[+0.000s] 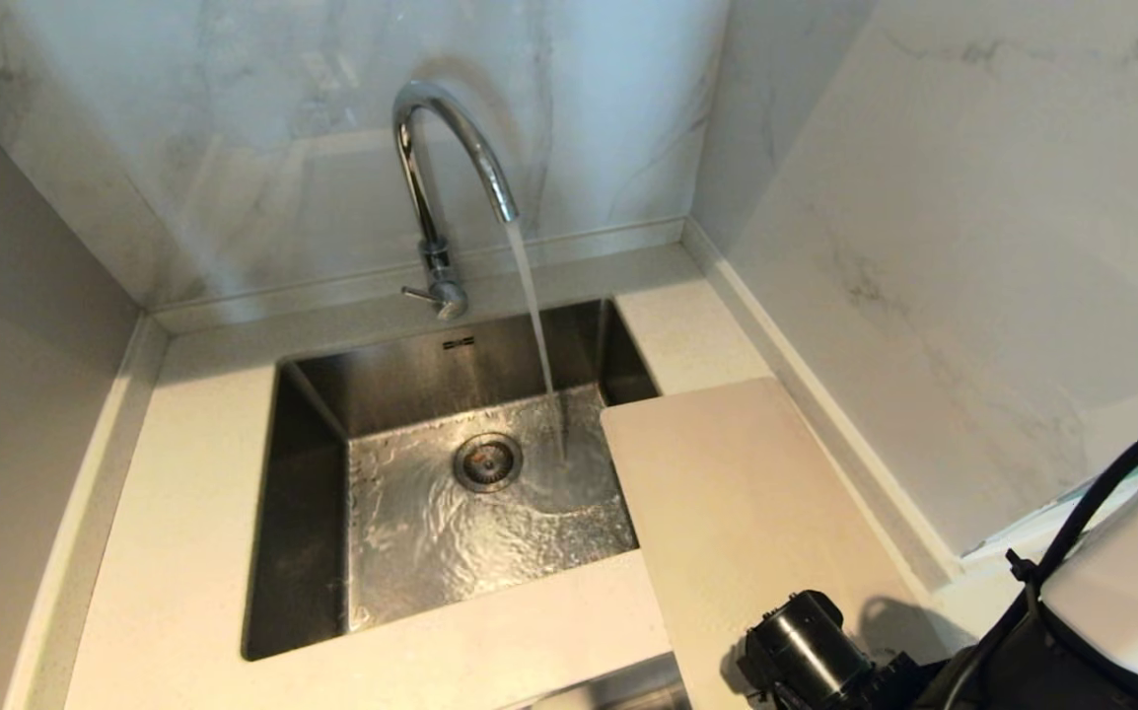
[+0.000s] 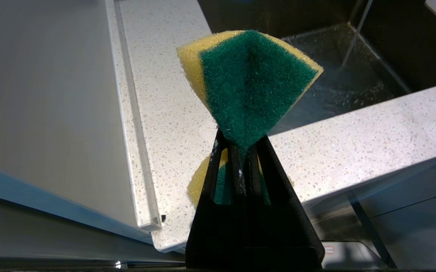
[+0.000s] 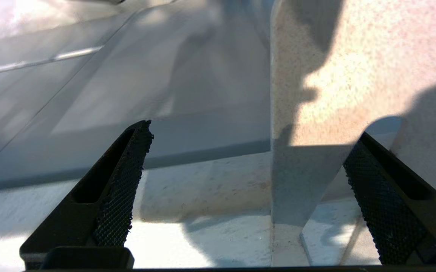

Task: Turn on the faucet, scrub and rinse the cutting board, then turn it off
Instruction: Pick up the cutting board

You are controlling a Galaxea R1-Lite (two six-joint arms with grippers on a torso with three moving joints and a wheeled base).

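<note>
Now: water runs from the faucet (image 1: 446,158). The cutting board (image 1: 756,532) lies on the bench (image 1: 194,513) right of the sink (image 1: 313,444), long axis running away from me. My right tool (image 3: 240,189), spread wide, is nearest, at the board's near end. Left tool (image 2: 246,151) pinches a sponge (image 2: 248,83).

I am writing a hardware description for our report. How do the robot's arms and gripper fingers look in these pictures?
The left gripper has matte black, wedge-shaped fingers with slotted openings. The right gripper has black tapered fingers with knurled, diamond-textured inner pads. The right arm has a white shell over black parts, a black cable and a black cylindrical piece.
</note>
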